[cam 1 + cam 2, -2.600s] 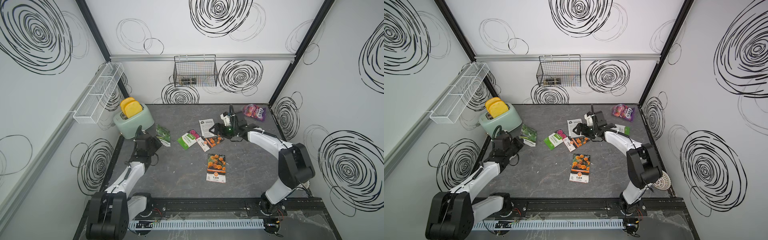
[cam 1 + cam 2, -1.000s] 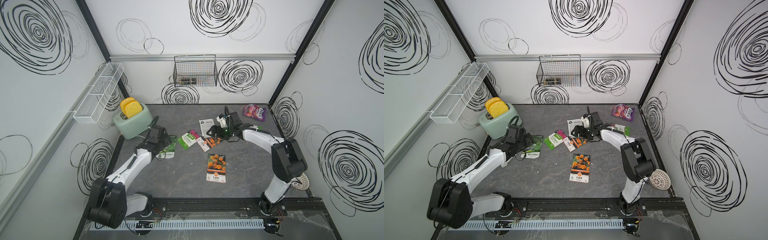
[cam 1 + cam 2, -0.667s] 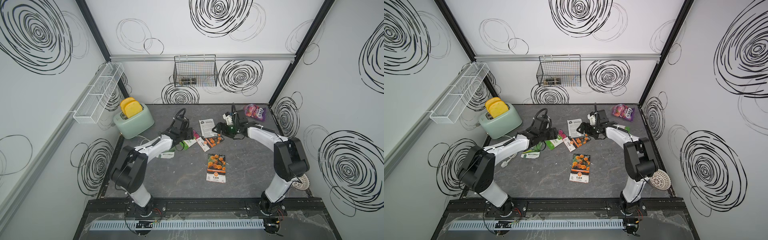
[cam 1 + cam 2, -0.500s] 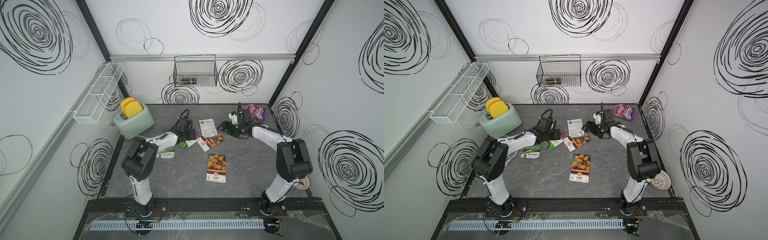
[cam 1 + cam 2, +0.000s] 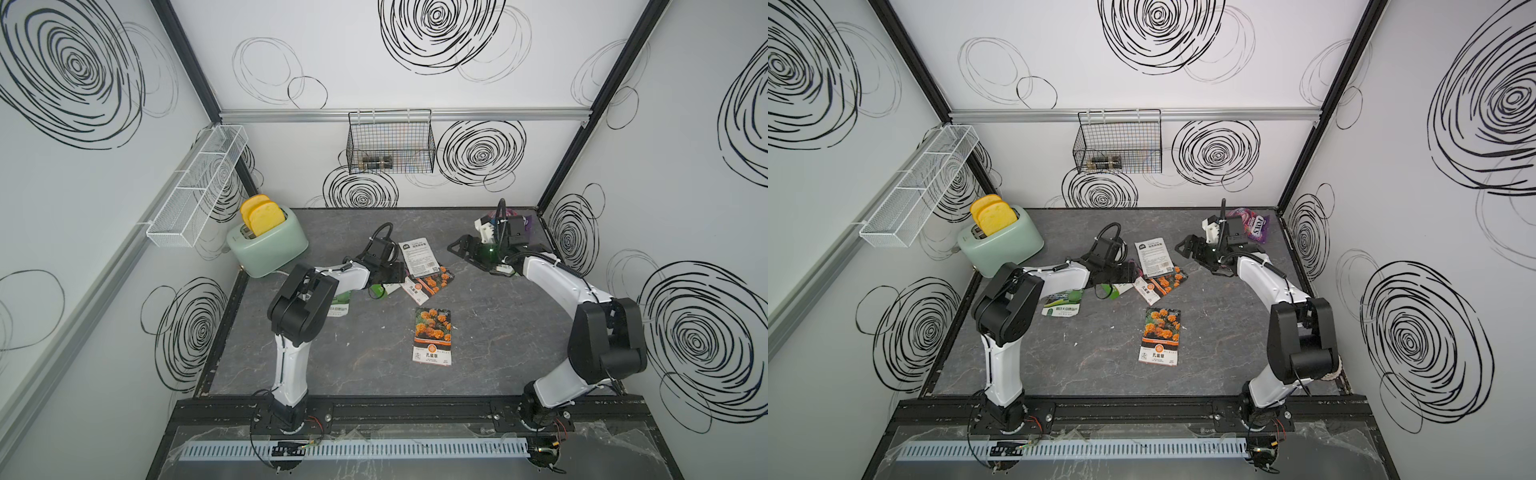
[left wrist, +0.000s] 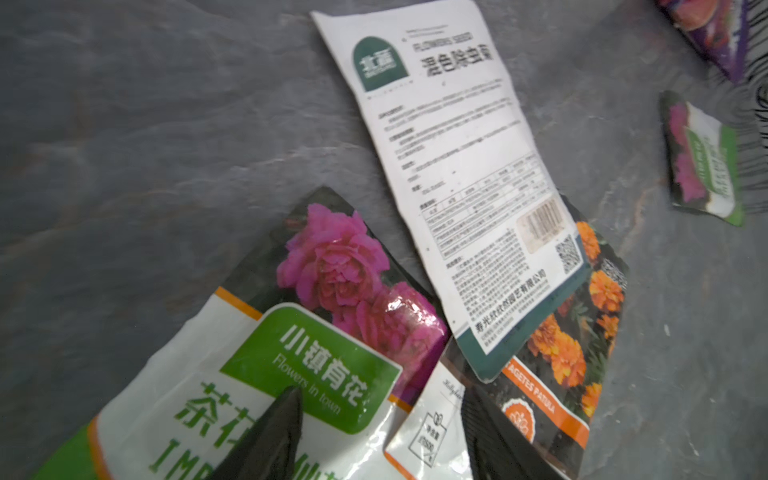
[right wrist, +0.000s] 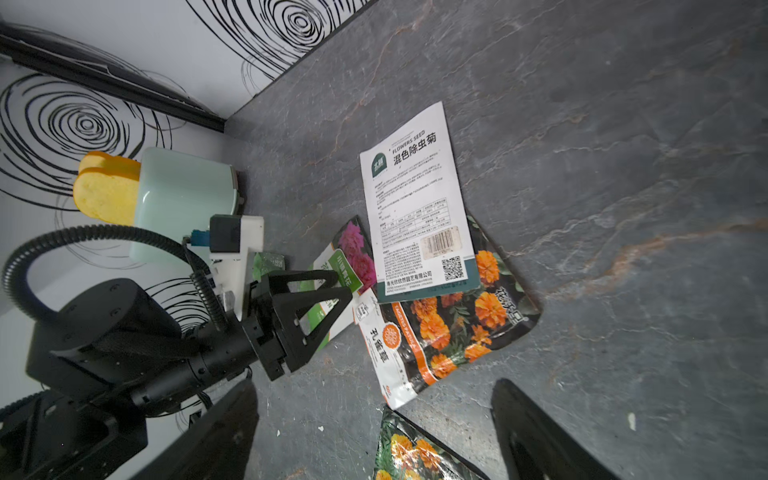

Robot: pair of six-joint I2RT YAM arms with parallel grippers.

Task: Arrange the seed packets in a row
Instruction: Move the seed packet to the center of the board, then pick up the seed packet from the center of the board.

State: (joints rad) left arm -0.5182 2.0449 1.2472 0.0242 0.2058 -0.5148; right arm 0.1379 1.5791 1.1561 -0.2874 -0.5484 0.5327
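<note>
Six seed packets lie flat on the counter (image 5: 498,332). A white text-back packet (image 5: 419,257) overlaps a tilted marigold packet (image 5: 434,284), with a pink-rose packet (image 6: 332,270) just beside them. A second marigold packet (image 5: 432,336), a green packet (image 5: 1061,307) and a small pink packet (image 6: 702,162) lie apart.

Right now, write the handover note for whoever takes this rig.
Left gripper: open, over the pink rose packet, nothing visibly gripped.
Right gripper: open, empty, beside the pile.
Packets: white-backed packet overlaps tilted marigold packet, beside the rose one; second marigold packet lies alone nearer the front; green packet by the left arm; small pink-green packet apart, nearer the candy bag.
Done: no row yet.
Left: separate the pile, line up all six.
</note>
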